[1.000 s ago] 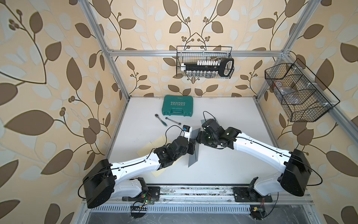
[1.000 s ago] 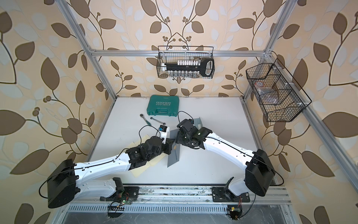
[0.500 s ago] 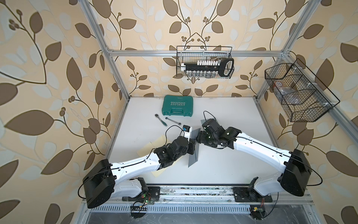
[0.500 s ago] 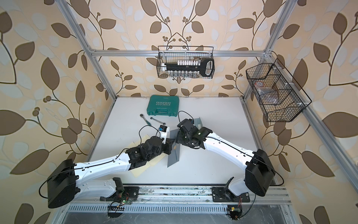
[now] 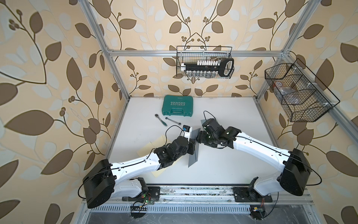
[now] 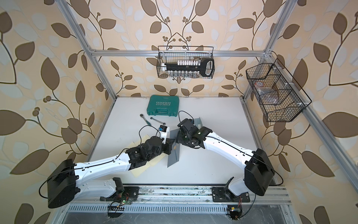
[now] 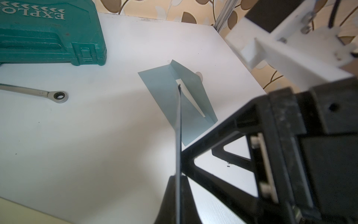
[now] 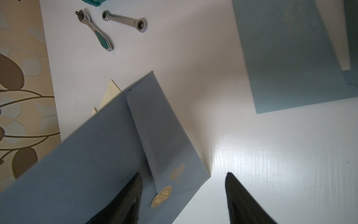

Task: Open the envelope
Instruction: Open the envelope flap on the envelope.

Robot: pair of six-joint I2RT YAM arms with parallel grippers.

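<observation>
Across the back of the white table [image 5: 232, 108] lies the green plastic tool case [image 5: 178, 106]. My left pincer [image 5: 191, 147] is clamped on the edge of a grey-blue paper envelope [image 5: 193, 157], holding it upright on edge over the table's middle. A second grey-blue paper envelope [image 7: 160, 87] lies flat behind it with its flap open. My right pincer [image 8: 183, 174] is spread open, with the held envelope's flap tip between its jaws. A small round gold sticker [image 8: 161, 196] sits by that tip.
</observation>
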